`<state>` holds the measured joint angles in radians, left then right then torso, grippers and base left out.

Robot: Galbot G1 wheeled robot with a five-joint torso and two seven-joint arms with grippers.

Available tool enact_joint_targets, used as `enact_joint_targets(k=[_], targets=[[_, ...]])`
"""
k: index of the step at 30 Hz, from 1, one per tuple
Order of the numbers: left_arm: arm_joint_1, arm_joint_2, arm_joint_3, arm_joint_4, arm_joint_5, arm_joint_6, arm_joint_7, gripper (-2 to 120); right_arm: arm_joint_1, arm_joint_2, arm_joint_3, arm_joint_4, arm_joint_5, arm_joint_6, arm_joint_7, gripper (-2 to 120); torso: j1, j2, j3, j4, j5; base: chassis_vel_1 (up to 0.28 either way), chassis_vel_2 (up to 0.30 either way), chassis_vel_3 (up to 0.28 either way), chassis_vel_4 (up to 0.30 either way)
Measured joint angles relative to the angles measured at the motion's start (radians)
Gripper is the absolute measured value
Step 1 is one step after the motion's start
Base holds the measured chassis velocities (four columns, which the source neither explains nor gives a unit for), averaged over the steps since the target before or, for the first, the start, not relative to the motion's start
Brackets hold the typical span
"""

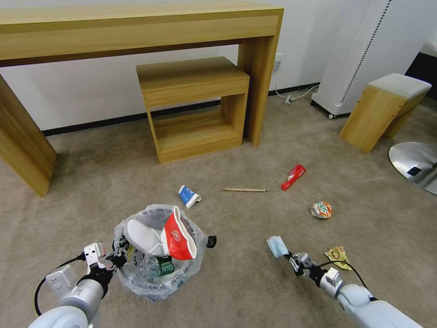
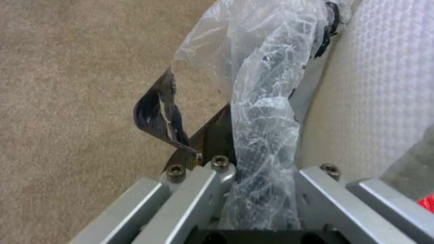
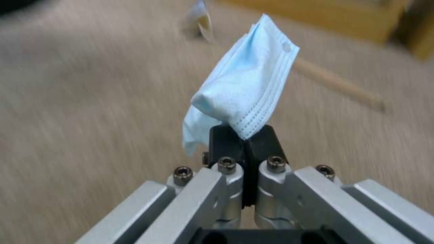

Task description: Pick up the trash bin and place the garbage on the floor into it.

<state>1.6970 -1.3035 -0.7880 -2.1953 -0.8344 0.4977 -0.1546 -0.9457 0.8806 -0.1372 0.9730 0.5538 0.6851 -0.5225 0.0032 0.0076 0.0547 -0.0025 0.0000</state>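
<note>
The trash bin [image 1: 157,273], lined with a crinkly plastic bag, sits low in front of me on the left. In it are a white slipper [image 1: 142,236], a crushed red cup [image 1: 177,234] and a green-label bottle [image 1: 157,266]. My left gripper [image 1: 119,258] is shut on the bin's bagged rim [image 2: 262,135]. To the bin's right, above the floor [image 1: 236,282], my right gripper [image 1: 287,256] is shut on a blue mask [image 3: 244,91]. Garbage on the carpet: a blue cup [image 1: 188,196], a wooden stick [image 1: 246,189], a red wrapper [image 1: 293,176], a crushed can [image 1: 321,210] and a yellow wrapper [image 1: 337,254].
A long wooden desk [image 1: 136,32] stands at the wall with a small wooden shelf unit [image 1: 193,109] under it. At the right are a cushioned wooden stool [image 1: 384,111], a white appliance [image 1: 355,59], a loose cable [image 1: 291,95] and a chrome disc base [image 1: 414,164].
</note>
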Motion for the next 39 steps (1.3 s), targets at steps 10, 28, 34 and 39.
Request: enact_joint_targets(k=[10, 28, 34, 39], targets=[[0.0, -0.001, 0.0, -0.005, 0.006, 0.004, -0.001, 1, -0.01, -0.095, 0.023, 0.404, 0.178, -0.021, -0.075, 0, 0.0, 0.0, 0.0, 0.0001, -0.0002, 0.0, 0.0, 0.0, 0.0], [0.008, 0.018, -0.009, -0.046, -0.002, 0.027, -0.009, 1, 0.379, -0.204, -0.387, 0.915, 0.437, -0.183, 0.099, 0, 0.0, 0.0, 0.0, 0.0001, -0.0003, 0.0, 0.0, 0.0, 0.0], [0.009, 0.024, -0.014, -0.062, -0.015, 0.036, -0.018, 1, 0.48, -0.176, -0.556, 0.929, 0.452, -0.214, 0.138, 0, 0.0, 0.0, 0.0, -0.0001, -0.0001, 0.0, 0.0, 0.0, 0.0], [0.013, 0.022, -0.017, -0.076, -0.019, 0.039, -0.019, 1, 0.553, -0.133, -0.688, 0.926, 0.439, -0.241, 0.218, 0, 0.0, 0.0, 0.0, 0.0001, -0.0001, 0.0, 0.0, 0.0, 0.0]])
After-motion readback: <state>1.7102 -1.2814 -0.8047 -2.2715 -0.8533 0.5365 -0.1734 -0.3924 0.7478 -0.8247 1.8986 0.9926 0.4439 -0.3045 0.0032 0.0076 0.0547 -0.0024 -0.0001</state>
